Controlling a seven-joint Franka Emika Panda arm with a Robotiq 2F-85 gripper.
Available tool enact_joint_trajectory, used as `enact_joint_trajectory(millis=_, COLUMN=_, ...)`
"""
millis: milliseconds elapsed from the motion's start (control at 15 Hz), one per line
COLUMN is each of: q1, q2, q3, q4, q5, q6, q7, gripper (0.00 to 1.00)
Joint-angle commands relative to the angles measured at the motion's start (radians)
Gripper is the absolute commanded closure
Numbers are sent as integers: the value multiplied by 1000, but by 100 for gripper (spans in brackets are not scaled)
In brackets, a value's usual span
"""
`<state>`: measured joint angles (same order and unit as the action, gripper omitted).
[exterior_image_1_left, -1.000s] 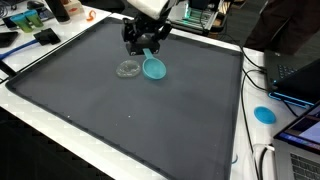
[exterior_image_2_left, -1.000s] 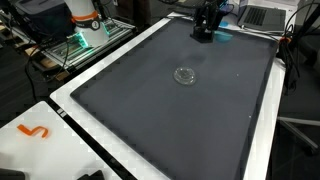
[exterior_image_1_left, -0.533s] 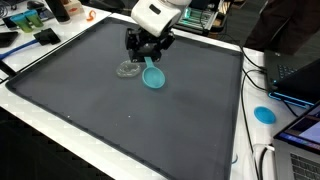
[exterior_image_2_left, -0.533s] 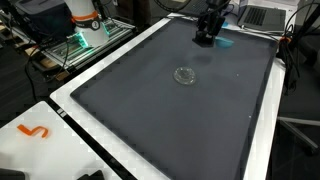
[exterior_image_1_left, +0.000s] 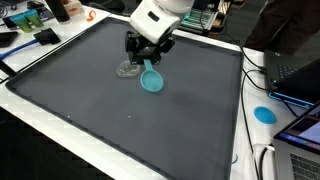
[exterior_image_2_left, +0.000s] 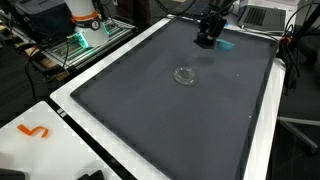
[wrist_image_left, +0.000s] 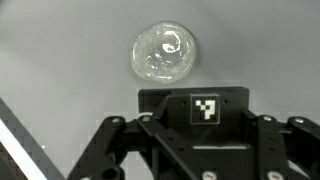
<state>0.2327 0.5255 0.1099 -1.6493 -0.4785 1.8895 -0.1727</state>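
- Hand (exterior_image_1_left: 148, 58) sits low over the far part of a dark mat (exterior_image_1_left: 130, 125), seen in both ext. views; also at (exterior_image_2_left: 207, 36).
- Hand state: holding the scoop.
- Teal scoop (exterior_image_1_left: 153, 81) has its round bowl above the mat right under the hand, w/ the handle running up toward the fingers. It's clamped. It also shows as a teal patch (exterior_image_2_left: 226, 43) beside the hand.
- Clear round dish (exterior_image_1_left: 127, 69) lies on the mat near the hand, apart from the scoop. It stands alone on the mat at (exterior_image_2_left: 185, 75).
- Wrist view: the dish (wrist_image_left: 165, 52) is above the hand's black body, not touching it. A b/w marker tag (wrist_image_left: 205, 108) is on that body. The scoop isn't seen here.
- The mat lies on a white surface (exterior_image_2_left: 95, 150).
- Blue disc (exterior_image_1_left: 264, 114) sits on the white edge, well apart from the hand.
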Motion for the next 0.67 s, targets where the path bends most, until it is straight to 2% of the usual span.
enact_joint_trajectory(millis=0, q1=21, q2=26, q3=-14, q4=42, q5=-15, q6=-42, q7=27, gripper=69)
enact_joint_trajectory(millis=600, q1=21, q2=61, q3=-23, q4=104, q5=-8, q6=-65, q7=26, gripper=69)
